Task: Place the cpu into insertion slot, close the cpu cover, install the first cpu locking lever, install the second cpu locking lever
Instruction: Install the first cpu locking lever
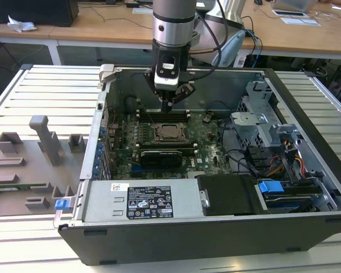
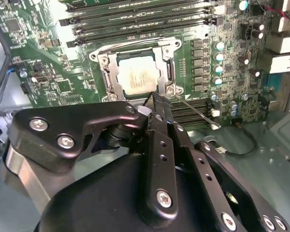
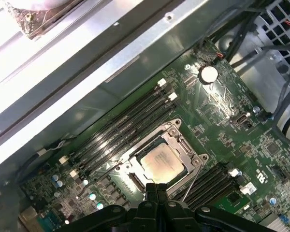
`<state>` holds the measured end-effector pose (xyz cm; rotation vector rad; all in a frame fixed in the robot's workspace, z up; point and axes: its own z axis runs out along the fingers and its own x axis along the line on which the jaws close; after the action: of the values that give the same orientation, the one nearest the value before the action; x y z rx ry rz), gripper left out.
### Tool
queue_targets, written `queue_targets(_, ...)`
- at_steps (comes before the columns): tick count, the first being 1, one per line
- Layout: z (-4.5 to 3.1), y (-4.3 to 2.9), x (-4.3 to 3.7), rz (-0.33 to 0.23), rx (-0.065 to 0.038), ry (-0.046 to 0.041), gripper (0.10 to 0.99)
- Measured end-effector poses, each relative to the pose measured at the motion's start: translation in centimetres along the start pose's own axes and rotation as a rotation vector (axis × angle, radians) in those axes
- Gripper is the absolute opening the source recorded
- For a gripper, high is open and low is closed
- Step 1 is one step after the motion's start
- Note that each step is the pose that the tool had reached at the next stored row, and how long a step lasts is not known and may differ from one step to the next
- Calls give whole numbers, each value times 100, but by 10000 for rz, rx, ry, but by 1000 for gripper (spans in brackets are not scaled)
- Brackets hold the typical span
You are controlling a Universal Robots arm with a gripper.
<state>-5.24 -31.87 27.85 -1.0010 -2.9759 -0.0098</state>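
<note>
Cpu point(image 1: 169, 132) lies flat in the slot point(image 1: 158, 138) at the middle of the motherboard point(image 1: 207, 142), inside the open case point(image 1: 307, 114). In the exterior view the gripper point(image 1: 166, 106) hangs point-down over the slot's far edge. Its fingers are pressed together and pinch nothing, probably so the narrow tip can push rather than grasp. In the second wrist view the cover point(image 2: 112, 79) frames the chip, seemingly down flat, and a thin lever point(image 2: 199, 115) juts out loose beside it, close to the tip. In the first wrist view the tip sits over the slot's edge by that lever point(image 3: 188, 187).
</note>
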Motion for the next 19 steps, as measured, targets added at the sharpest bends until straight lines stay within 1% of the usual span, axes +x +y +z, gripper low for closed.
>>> queue_targets(1, 0, 0, 0, -213, 1, 2, 106)
queue_targets(5, 0, 0, 0, -699, 3, 4, 106)
queue_targets(9, 0, 0, 0, -1332, 5, 7, 106)
queue_targets(13, 0, 0, 0, -1816, 7, 10, 106)
queue_targets(15, 0, 0, 0, -2279, 9, 12, 106)
queue_targets(19, 0, 0, 0, -2777, 11, 15, 106)
